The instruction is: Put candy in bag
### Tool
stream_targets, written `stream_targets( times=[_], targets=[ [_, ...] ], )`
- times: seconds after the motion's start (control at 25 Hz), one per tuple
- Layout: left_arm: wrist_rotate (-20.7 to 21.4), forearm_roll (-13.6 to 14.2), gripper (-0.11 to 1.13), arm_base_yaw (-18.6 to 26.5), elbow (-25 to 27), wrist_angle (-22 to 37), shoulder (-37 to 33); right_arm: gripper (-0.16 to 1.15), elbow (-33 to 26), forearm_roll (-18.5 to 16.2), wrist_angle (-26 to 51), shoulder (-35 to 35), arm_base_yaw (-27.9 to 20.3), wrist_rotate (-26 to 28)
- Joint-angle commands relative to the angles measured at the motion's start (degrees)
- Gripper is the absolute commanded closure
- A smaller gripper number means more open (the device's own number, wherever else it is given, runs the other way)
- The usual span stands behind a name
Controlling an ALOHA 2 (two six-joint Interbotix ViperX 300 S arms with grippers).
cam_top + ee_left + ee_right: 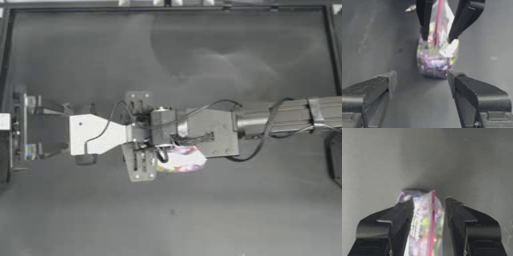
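A small clear plastic zip bag (182, 160) with a pink-red zip strip along its mouth and multicoloured sweets showing through lies near the middle of the dark table (200, 55), where the two arms meet. From above it shows as a pale, colour-flecked patch just below the right arm's wrist block, with most of its upper part hidden by the arms. The right gripper (429, 203), reaching in from the right side, holds the bag by its mouth end: in its own wrist view the pink-red zip strip (431, 223) runs lengthwise between the two dark jaws, which stand close on either side of the plastic and pinch it. In the left wrist view the same bag (437, 58) is seen with its long axis running away from the camera, its sweet-filled closed end toward the left gripper and its zip strip end held farther off in the right gripper's jaws. The left gripper (422, 80), coming from the left side, sits just short of the bag's filled end with its jaws spread wide and nothing between them; the bag's end lies in line with the gap but apart from both fingertips. A tiny elongated red and whitish wrapped sweet (410, 9) lies on the table beyond the right gripper's jaws, outside the bag, its long axis slanted; only one end shows clearly.
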Motion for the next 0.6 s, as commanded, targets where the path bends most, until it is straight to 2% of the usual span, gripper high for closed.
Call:
stream_targets(
  times=[0.04, 0.28, 0.6],
  targets=[
    [-0.09, 0.00, 0.08, 0.09, -0.62, -0.53, 0.53, 0.24, -1.67, -0.18, 0.18, -1.41, 0.09, -0.09],
    [-0.09, 0.00, 0.08, 0.09, -0.53, -0.53, 0.53, 0.40, -1.93, -0.44, 0.62, -1.41, 0.09, -0.26],
    [-0.09, 0.00, 0.08, 0.09, -0.53, -0.62, 0.53, 0.46, -2.55, -0.97, 0.79, -1.23, 0.09, -0.26]
  ],
)
